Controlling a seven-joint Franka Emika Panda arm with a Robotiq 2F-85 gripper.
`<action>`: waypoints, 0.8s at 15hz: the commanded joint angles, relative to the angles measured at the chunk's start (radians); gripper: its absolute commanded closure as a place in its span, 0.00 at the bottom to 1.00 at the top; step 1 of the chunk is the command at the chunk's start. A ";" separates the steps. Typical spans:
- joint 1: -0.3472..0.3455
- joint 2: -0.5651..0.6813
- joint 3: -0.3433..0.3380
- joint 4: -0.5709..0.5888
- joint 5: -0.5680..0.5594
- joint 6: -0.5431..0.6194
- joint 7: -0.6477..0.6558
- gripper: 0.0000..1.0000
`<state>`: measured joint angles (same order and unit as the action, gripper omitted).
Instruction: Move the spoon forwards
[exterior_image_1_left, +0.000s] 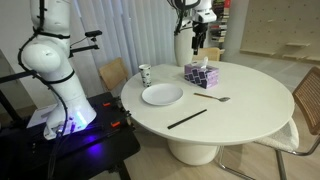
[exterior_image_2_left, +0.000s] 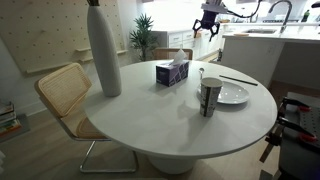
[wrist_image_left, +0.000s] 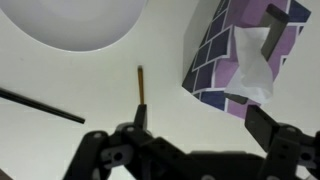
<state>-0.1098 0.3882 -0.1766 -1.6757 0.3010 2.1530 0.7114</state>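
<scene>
The spoon (exterior_image_1_left: 212, 98) lies flat on the round white table (exterior_image_1_left: 240, 115), right of the white plate (exterior_image_1_left: 162, 95) and in front of the tissue box (exterior_image_1_left: 200, 74). In the wrist view only its thin handle (wrist_image_left: 141, 85) shows, running down behind my left finger. My gripper (wrist_image_left: 200, 128) is open and empty. It hangs high above the table to the side of the tissue box, as the exterior view from the vase side shows. I can make the spoon out in the exterior view from the vase side.
A long thin black stick (exterior_image_1_left: 187, 118) lies near the table's front edge. The purple patterned tissue box (wrist_image_left: 245, 50) is close to the spoon. A mug (exterior_image_2_left: 210, 95), a tall white vase (exterior_image_2_left: 103, 50) and chairs (exterior_image_1_left: 305, 110) are around.
</scene>
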 joint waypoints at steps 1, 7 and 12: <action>-0.002 -0.048 -0.017 -0.125 -0.018 0.051 0.040 0.00; -0.018 -0.028 -0.046 -0.180 -0.035 0.140 0.007 0.00; -0.016 0.023 -0.037 -0.174 -0.038 0.215 -0.005 0.00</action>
<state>-0.1255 0.3940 -0.2263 -1.8412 0.2760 2.3209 0.7114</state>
